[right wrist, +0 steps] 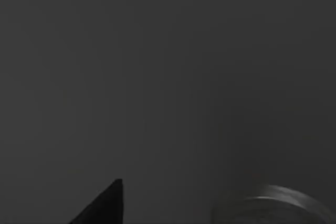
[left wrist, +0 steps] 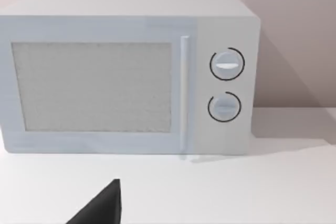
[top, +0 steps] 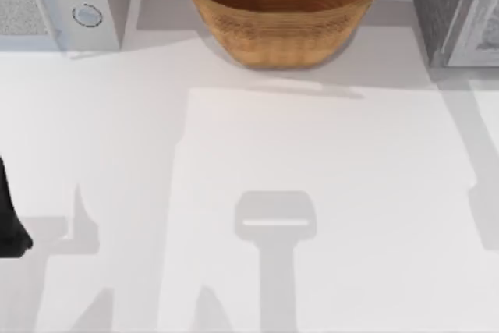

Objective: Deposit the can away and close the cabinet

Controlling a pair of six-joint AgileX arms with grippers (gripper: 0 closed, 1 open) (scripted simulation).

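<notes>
A microwave (top: 62, 1) stands at the table's (top: 312, 177) far left, with 2 dials (left wrist: 227, 64) one above the other beside its door. A wicker basket (top: 282, 9) sits at the far middle, right of the microwave and well apart from it. The left arm (top: 9, 216) is at the left edge.

right wrist view dark, grey round object cropped

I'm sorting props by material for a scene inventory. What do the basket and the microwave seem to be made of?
The basket looks like woven wicker, matte tan: fine horizontal ridges ring its inside and a braided band runs around its outer wall. The microwave seems to be painted metal or plastic, smooth pale grey with a soft sheen; its door panel has a speckled, mesh-like window, and its two dials look like glossy plastic.
</notes>
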